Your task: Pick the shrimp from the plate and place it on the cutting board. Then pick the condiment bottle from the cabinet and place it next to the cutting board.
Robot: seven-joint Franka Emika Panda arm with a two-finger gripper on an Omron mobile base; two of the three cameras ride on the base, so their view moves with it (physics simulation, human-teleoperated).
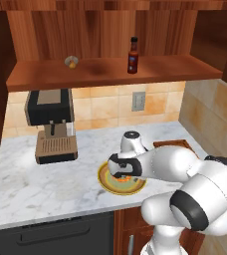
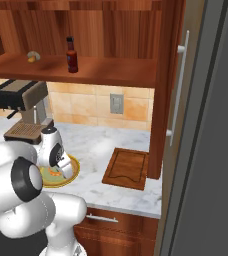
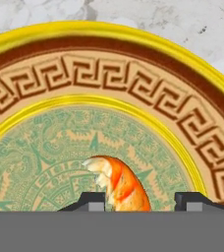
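In the hand view the small curled orange shrimp lies on the pale green centre of the plate, between my two dark fingertips. My gripper is low over the plate. Its left finger is against the shrimp, while a gap remains on the right, so it is still open. The dark wooden cutting board lies flat on the counter to the right of the plate. On the shelf of the open cabinet the condiment bottle stands upright.
A coffee machine stands at the back left of the marble counter. A small round yellowish object sits on the shelf left of the bottle. A tall grey door with a handle rises just right of the board.
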